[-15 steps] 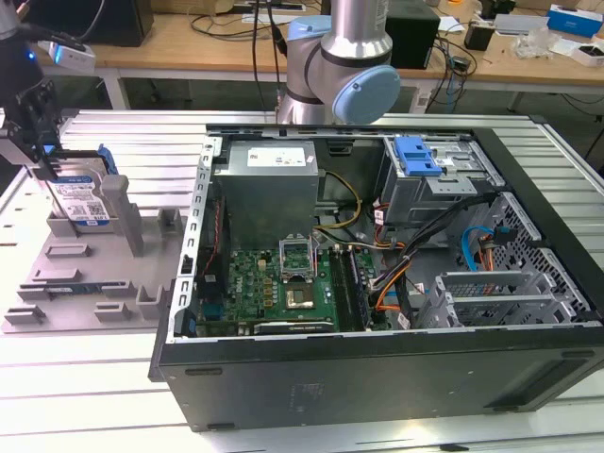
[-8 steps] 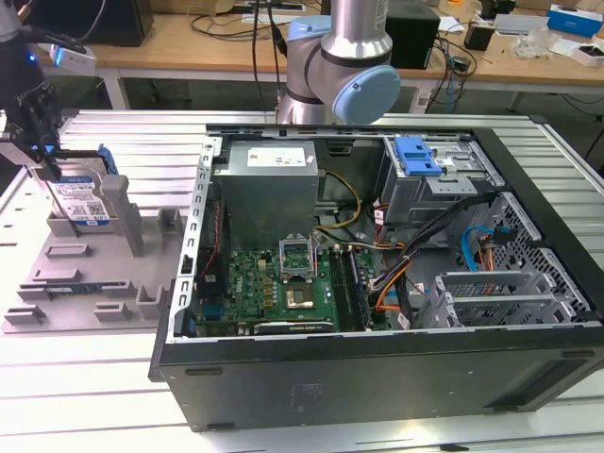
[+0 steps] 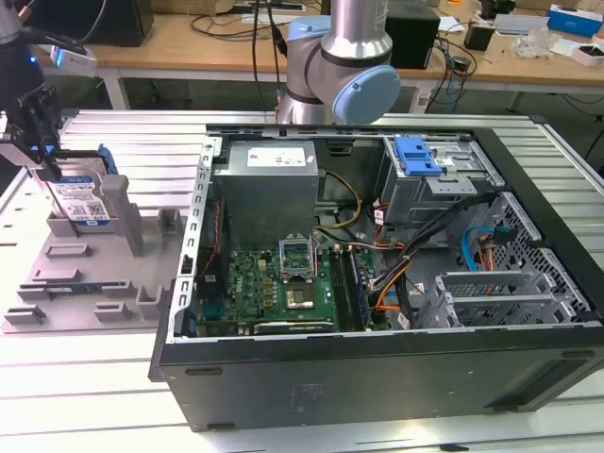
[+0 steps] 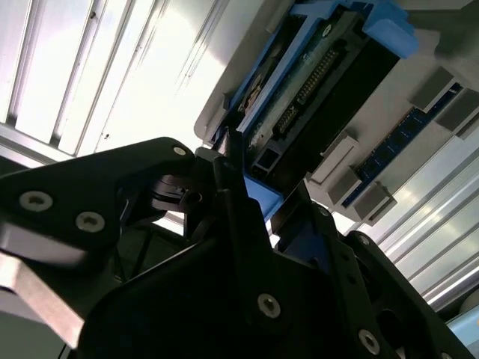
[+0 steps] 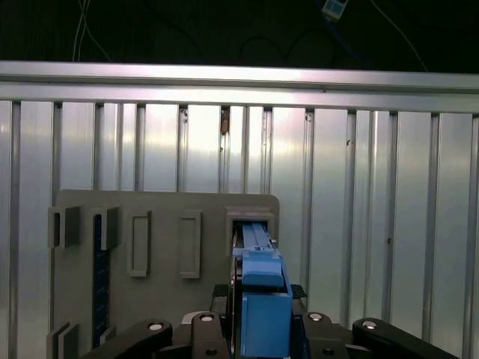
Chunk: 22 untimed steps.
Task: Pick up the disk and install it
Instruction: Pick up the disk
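The disk (image 3: 80, 196), a silver drive with a blue-and-white label in a blue carrier frame, stands on edge in a slot of the grey holder block (image 3: 85, 274) at the exterior view's left. My gripper (image 3: 44, 162) comes down onto its upper end. In the first wrist view the blue carrier edge (image 5: 258, 254) runs between my fingers, which sit tight against it. In the second wrist view the disk's dark underside with its connector (image 4: 322, 82) shows, and my gripper (image 4: 251, 194) clasps its blue frame. The disk still sits in the holder.
An open computer case (image 3: 377, 359) lies at the exterior view's centre and right, with motherboard, power supply and cables. Inside at its back right is a grey drive cage (image 3: 453, 184) topped by a blue bracket (image 3: 417, 156). A ribbed metal table (image 5: 374, 224) lies beneath.
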Available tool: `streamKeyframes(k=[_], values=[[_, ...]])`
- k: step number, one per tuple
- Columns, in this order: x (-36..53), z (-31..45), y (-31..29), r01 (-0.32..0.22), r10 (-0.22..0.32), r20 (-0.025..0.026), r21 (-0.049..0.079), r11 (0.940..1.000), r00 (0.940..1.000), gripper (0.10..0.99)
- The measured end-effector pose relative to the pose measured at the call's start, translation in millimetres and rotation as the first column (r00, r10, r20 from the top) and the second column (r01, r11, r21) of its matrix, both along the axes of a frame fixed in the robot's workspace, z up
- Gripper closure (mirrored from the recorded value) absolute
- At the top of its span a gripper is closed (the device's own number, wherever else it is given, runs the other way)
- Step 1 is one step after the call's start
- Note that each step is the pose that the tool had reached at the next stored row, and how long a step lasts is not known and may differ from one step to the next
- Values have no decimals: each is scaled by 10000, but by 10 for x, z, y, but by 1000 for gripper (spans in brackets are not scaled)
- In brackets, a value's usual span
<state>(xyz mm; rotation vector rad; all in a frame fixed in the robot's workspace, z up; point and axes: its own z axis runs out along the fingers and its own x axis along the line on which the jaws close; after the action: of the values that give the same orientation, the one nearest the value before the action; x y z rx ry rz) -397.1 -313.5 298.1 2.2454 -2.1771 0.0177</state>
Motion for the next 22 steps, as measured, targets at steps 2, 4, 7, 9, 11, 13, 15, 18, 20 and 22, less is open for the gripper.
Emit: streamKeyframes(k=[2,4,7,9,11,13,15,18,20,22], values=[[0,0,0,0,0,0,0,10000,10000,694],[0,-1,0,0,0,0,0,10000,10000,718],[0,-2,-1,0,0,1,0,10000,10000,718],[0,-3,-2,0,0,1,0,10000,10000,718],[0,-3,-2,0,0,1,0,10000,10000,718],[0,-2,-3,0,0,0,0,10000,10000,718],[0,-2,-3,1,-1,0,0,10000,10000,718],[0,-2,-3,0,0,0,0,10000,10000,718],[0,2,-3,0,0,3,1,10000,10000,718],[0,38,-4,-1,1,26,2,10000,10000,718]])
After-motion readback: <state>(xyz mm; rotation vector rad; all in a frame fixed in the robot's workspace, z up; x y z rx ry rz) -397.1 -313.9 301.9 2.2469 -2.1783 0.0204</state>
